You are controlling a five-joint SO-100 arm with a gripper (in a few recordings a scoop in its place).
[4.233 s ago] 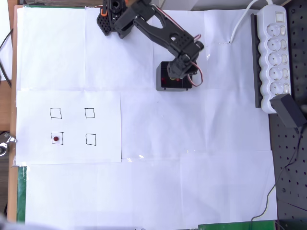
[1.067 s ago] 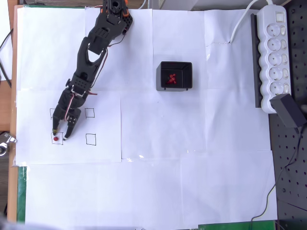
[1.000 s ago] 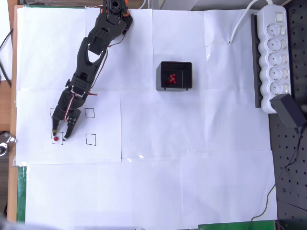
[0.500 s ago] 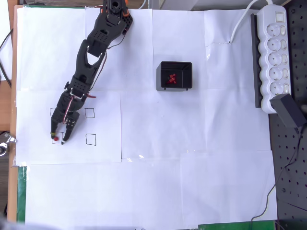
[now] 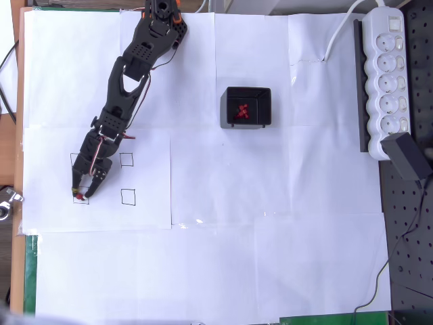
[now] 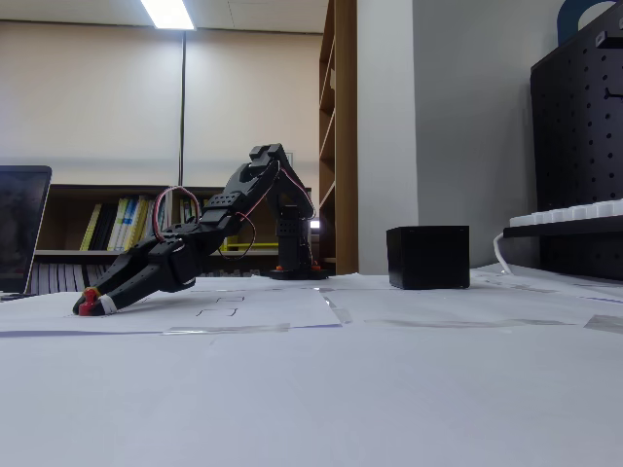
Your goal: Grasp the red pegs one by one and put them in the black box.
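Observation:
One red peg (image 5: 79,197) lies in the lower left drawn square on the paper. My gripper (image 5: 80,195) reaches down to it, fingers drawn in against the peg on both sides. In the fixed view the gripper (image 6: 89,305) rests low at the table surface with the red peg (image 6: 88,296) showing at its tip. The black box (image 5: 223,108) stands apart to the right, with a small heap of red pegs (image 5: 241,112) inside. From the side, the black box (image 6: 427,257) hides its contents.
Other drawn squares (image 5: 126,160) sit beside the gripper on the white sheet. A white power strip (image 5: 385,74) and a black adapter (image 5: 408,156) lie along the right edge, by a black pegboard (image 5: 406,230). A laptop (image 6: 19,229) stands at the left.
The arm swung from the black box over to the left squares. In the last second the fingers narrowed from a wide stance to closed on the peg.

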